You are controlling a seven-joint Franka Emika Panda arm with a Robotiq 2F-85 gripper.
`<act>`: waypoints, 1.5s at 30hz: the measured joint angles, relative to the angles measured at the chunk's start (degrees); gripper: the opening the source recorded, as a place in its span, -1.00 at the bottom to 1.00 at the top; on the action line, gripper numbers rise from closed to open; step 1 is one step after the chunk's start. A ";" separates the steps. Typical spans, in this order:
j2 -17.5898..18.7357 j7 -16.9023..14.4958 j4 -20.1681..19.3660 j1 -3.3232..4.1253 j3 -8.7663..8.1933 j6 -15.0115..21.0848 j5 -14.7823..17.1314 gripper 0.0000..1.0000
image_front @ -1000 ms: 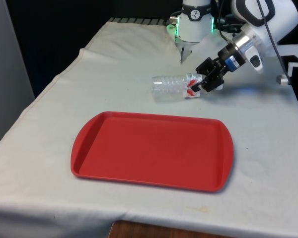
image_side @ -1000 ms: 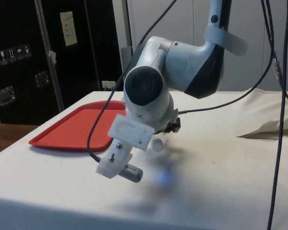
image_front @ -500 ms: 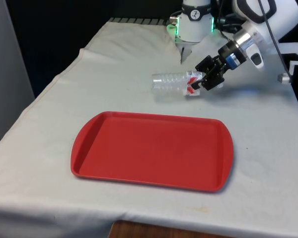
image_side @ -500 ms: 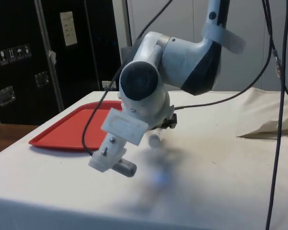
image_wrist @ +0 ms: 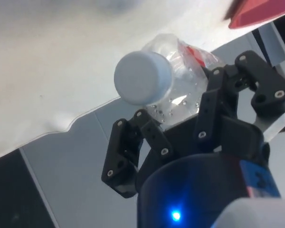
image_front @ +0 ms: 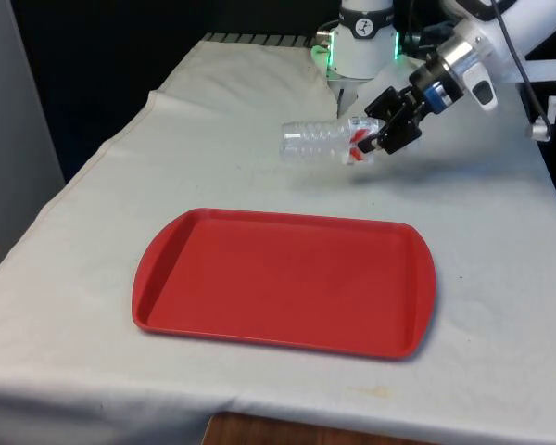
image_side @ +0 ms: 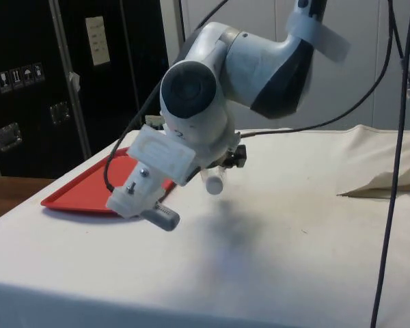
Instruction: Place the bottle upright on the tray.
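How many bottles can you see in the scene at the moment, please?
1. A clear plastic bottle with a red-and-white label lies roughly horizontal in the air above the white cloth, held near its cap end by the gripper, beyond the red tray.

Bare red tray (image_front: 259, 278), open cloth (image_front: 213, 130) all around, nothing in the way.

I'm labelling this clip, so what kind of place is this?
Probably a robotics lab: a cloth-covered table carries only a red tray, while the gripper holds a clear bottle above it, dark cabinets behind.
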 measured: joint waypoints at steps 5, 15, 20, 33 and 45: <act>-1.38 -1.66 -0.06 0.00 0.11 -0.23 0.86 -1.00; -3.61 -4.53 0.00 0.00 0.34 -0.80 2.46 -1.00; -4.98 -6.30 0.11 0.00 0.52 -1.03 3.44 -1.00; -7.45 -9.74 0.63 0.00 1.03 -2.12 5.16 -1.00; -9.22 -12.95 1.66 0.00 1.32 -3.15 6.70 -1.00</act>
